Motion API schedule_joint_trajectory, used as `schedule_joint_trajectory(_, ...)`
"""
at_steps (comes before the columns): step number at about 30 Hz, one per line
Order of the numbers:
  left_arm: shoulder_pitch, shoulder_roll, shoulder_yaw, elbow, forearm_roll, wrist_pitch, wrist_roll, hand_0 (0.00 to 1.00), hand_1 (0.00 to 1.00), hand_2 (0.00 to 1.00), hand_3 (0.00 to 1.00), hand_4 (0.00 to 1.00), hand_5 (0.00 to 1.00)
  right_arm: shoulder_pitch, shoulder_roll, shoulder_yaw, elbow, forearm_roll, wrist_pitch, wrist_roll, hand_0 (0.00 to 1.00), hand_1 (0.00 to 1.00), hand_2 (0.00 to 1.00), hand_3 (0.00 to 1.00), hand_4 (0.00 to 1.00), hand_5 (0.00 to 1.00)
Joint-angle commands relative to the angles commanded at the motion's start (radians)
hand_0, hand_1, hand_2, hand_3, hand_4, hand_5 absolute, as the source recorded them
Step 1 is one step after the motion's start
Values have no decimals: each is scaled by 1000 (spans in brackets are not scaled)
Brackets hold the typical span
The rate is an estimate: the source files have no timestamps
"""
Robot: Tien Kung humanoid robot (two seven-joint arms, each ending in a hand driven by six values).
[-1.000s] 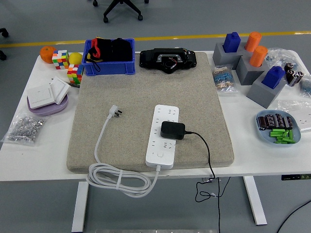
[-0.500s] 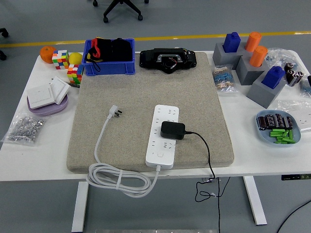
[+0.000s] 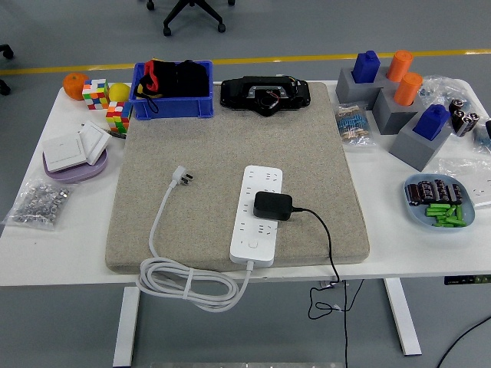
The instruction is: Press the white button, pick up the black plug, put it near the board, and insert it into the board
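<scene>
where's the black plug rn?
Head view: the black plug sits on the white power strip, about mid-length toward its right edge, on the beige mat at table centre. Its black cable trails right and off the near edge.

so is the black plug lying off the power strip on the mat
No, the black plug sits on top of the white power strip, with its cable trailing right across the mat.

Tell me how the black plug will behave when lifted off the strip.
The black plug looks like a rigid, boxy adapter, so probably stiff and easy to grip. Its thin black cable trails over the table edge, so it will likely drag and tug.
</scene>
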Motion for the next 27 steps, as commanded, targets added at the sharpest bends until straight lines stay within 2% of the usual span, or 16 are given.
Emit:
schedule_joint_trajectory(7,0,1,-10,0,14,0,0,708,664,589,682,649,288,1,1,4,3,-15,-1,-8,998,998,992,998,998,987)
schedule_joint_trajectory(13,-2,5,-58,0,49,22,-43,710,676,600,682,649,289,-1,2,-3,1,-22,20,-41,998,996,972,988,998,976)
schedule_joint_trajectory(14,-2,5,-64,0,52,24,-47,805,838,762,762,705,444,-1,2,-4,1,-22,21,-42,998,993,959,974,998,960)
schedule_joint_trajectory(19,-4,5,-153,0,130,25,-63,805,838,762,762,705,444,-2,2,-9,1,-29,26,-55,998,993,959,974,998,960)
schedule_joint_trajectory(20,-4,4,-180,0,157,24,-68,961,998,993,988,775,713,-2,2,-11,1,-29,29,-59,998,995,956,968,998,952)
schedule_joint_trajectory(25,-7,2,-285,0,252,11,-84,961,998,993,988,775,713,-1,2,-16,-1,-30,31,-66,998,995,956,968,998,952)
schedule_joint_trajectory(26,-8,1,-301,0,262,9,-85,998,998,998,998,824,937,-1,2,-16,-2,-30,32,-67,998,992,957,966,998,939)
schedule_joint_trajectory(27,-9,1,-330,0,284,7,-92,998,998,998,998,824,937,-1,3,-16,-3,-31,32,-69,998,992,957,966,998,939)
